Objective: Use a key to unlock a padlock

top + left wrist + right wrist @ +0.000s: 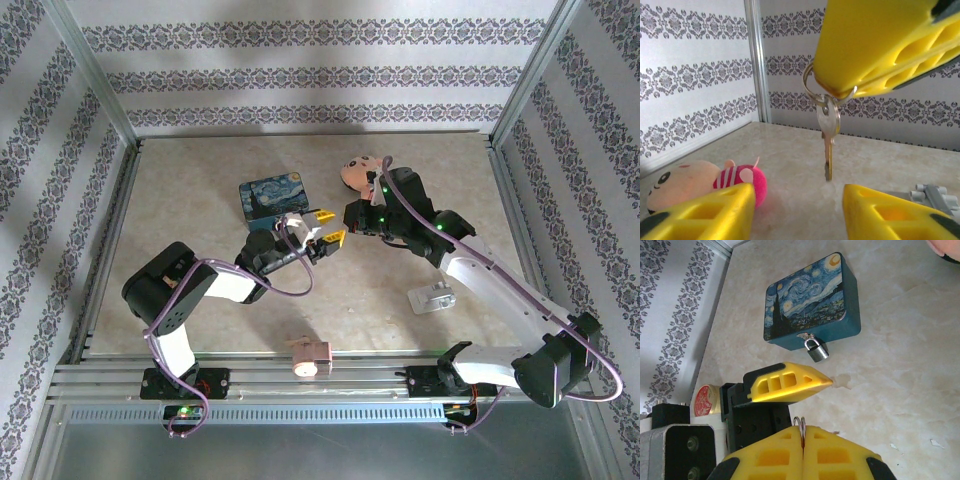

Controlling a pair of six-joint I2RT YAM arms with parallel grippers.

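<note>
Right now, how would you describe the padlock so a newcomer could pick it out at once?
Find the blue starry-night tin on the beige table. The padlock hangs from the clasp on the tin's side wall. It is tiny, dark grey with a silvery shackle, unlike the key whose key ring the right gripper pinches.

Tin (pixel 810 300): blue, swirling starry-night painting
Padlock (pixel 817 352): dark grey, silvery shackle
Key (pixel 829 135): silvery
Plush toy (pixel 700 182): peach, pink
Wall (pixel 300 60): white, grey damask bands
</note>
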